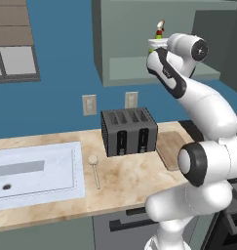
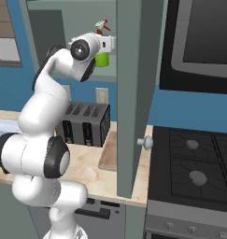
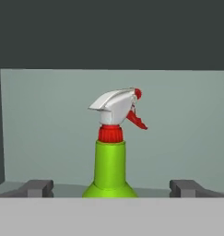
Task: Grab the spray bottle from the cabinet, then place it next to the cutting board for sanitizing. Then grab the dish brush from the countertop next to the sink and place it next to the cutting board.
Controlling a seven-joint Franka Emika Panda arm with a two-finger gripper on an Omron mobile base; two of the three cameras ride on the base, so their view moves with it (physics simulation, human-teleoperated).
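Fingers (image 3: 37, 188) spread—apparently straddling spray bottle (image 3: 110, 156).

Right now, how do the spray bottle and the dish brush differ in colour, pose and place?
The spray bottle is bright green with a red-and-white nozzle; the dish brush is pale beige. The bottle stands upright; the brush lies flat. The bottle is inside the cabinet; the brush is on the countertop beside the sink. Both are ungripped.
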